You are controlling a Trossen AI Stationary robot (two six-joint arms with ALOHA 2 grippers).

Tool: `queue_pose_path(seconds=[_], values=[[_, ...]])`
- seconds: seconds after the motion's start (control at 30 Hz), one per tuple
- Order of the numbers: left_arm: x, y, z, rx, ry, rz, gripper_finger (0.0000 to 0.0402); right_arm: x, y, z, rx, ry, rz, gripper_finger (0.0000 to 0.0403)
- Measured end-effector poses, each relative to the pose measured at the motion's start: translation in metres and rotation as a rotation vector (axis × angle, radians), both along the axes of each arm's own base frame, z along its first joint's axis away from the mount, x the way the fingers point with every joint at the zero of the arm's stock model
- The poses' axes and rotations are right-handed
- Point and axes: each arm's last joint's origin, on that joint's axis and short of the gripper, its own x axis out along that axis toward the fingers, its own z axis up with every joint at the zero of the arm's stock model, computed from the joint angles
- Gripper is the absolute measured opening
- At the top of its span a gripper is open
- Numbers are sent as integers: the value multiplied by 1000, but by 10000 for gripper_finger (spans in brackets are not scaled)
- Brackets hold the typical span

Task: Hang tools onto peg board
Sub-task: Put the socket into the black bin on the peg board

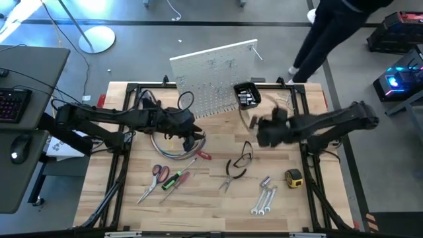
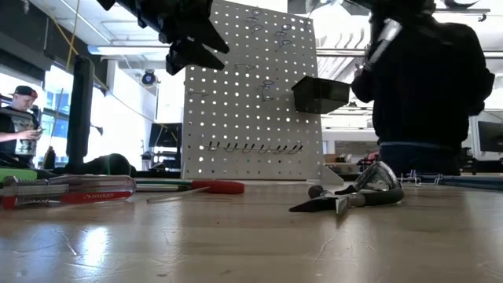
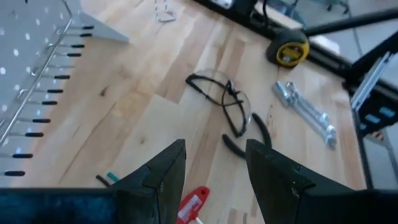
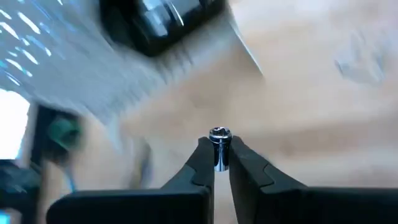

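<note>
Right tool [image 4: 216, 163] pinched on a small silver metal piece [image 4: 219, 144], raised off the table [image 1: 218, 211] with peg board [image 1: 215, 73] just ahead, likely for the black bin; left tool [image 3: 214, 180] parted, empty, pliers [image 3: 239, 134] beyond it.

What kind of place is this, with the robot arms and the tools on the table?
Most likely a robotics lab or workshop. A wooden table carries hand tools and a white peg board, a keyboard sits on a side desk, and a person stands beside the rig.
</note>
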Motion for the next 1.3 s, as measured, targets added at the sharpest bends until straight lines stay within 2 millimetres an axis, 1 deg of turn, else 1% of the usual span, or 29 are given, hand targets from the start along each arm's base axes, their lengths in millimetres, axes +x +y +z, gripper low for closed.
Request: queue_pose_path(seconds=[0.1,0.3,0.4,0.47,0.53,0.6,0.8,0.93,1.07,1.13,1.2,1.3], values=[[1,0,1,-14,-13,10,163,3,-30,13,-86,0,11,14],[1,0,2,-44,-22,27,163,30,-83,27,-189,-83,176,14],[1,0,2,-84,-25,52,163,36,-104,22,-206,-46,180,14],[1,0,2,-103,-26,64,163,37,-116,15,-182,-15,166,14],[1,-1,2,-112,-26,67,163,39,-124,9,-147,1,169,21],[1,-2,2,-111,-26,63,163,40,-128,6,-142,23,190,38],[1,-6,2,-110,-25,51,163,38,-127,9,-198,75,235,100],[1,-5,2,-104,-25,58,163,35,-125,23,-280,150,293,140],[1,-5,2,-99,-26,66,163,32,-118,40,-241,166,401,168],[1,-5,2,-99,-26,66,163,31,-106,53,-226,174,494,175],[1,-5,2,-99,-26,66,163,30,-85,60,-194,199,601,177],[1,-5,2,-92,-26,62,163,25,-46,58,-110,246,716,178]])
